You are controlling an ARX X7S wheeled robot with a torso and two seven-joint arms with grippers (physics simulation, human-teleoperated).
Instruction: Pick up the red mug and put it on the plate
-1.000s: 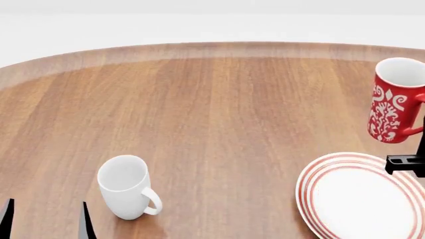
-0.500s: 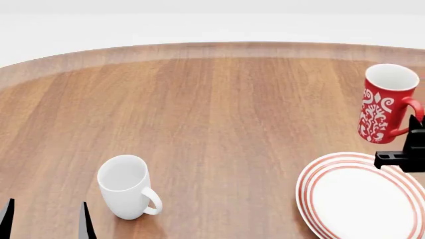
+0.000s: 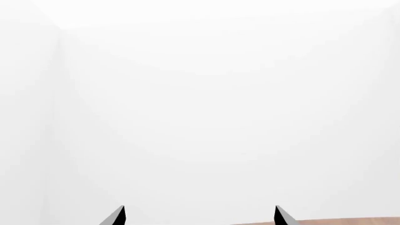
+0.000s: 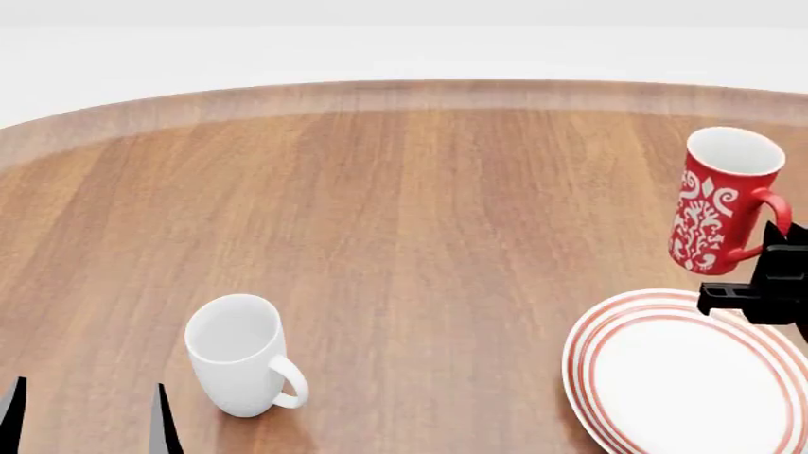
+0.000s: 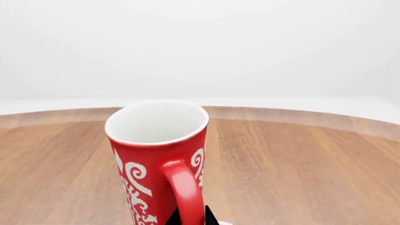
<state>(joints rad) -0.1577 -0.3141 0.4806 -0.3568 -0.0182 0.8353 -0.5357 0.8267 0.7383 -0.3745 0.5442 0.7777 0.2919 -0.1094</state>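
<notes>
The red mug, tall with white swirls and a white inside, hangs tilted in the air at the right, just beyond the far edge of the plate. My right gripper is shut on its red handle; in the right wrist view the mug fills the middle and the dark fingertips pinch the handle from both sides. The plate, white with red rings, lies at the lower right. My left gripper is open and empty at the lower left, its tips wide apart.
A plain white mug stands at the lower left, close to my left gripper, handle toward the right. The round wooden table has a raised rim along its far edge. White floor and walls lie beyond.
My right gripper has carried the red mug leftward and slightly down, toward the plate's far edge. The left gripper and the white mug have not moved.
</notes>
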